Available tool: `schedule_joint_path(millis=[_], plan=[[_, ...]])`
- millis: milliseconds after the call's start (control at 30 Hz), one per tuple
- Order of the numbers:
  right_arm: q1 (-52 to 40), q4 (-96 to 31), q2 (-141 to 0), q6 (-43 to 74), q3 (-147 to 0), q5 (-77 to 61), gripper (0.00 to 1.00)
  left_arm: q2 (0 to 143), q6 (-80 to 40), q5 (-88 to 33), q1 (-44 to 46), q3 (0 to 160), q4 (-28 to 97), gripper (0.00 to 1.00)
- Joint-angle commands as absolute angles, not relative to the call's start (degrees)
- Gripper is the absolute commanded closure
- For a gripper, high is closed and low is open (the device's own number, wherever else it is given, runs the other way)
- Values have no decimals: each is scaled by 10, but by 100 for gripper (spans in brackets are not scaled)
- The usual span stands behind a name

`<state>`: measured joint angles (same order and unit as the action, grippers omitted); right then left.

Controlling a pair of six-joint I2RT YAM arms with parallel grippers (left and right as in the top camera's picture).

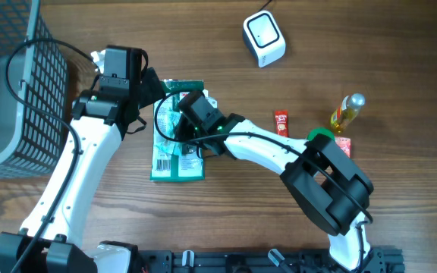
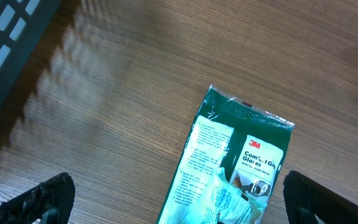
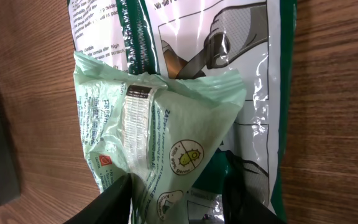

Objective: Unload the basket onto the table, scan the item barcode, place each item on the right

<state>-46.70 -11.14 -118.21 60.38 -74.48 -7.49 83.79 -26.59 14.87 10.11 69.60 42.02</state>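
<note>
**Right gripper straddles the pale packet over the glove pack**

Nearest us, the table (image 1: 419, 227) shows bare wood at its right corner. At mid-table the right gripper (image 3: 176, 202) stands partly closed. Its fingers stand apart around the lower end of the pale green packet (image 3: 166, 143), whose barcode strip (image 3: 135, 118) faces the wrist camera. The packet sits over the dark green glove pack (image 1: 174, 165), which lies flat. Just beyond, the left gripper (image 2: 182, 202) hangs spread wide, holding nothing, above the pack's far end. The mesh basket (image 1: 21, 76) hems the left edge. A bottle (image 1: 345, 112) and a red sachet (image 1: 281, 123) stand to the right. Farthest, the white scanner (image 1: 264, 39) has open wood around it.
</note>
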Motion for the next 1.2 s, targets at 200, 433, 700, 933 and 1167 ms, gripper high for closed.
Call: schedule_joint_path(millis=[200, 433, 700, 933, 1167], plan=[[-471, -123, -1202, 600, -745, -73, 54, 840, -257, 148, 98, 695, 419, 0], [-471, -123, -1202, 600, -745, -73, 54, 840, -257, 148, 98, 695, 419, 0], [-471, -127, -1202, 600, -745, -73, 54, 840, -257, 148, 98, 695, 419, 0], [-471, -125, -1202, 600, -745, -74, 54, 840, -257, 148, 98, 695, 419, 0], [-461, -120, -1200, 600, -746, -87, 62, 840, -257, 148, 98, 695, 419, 0]])
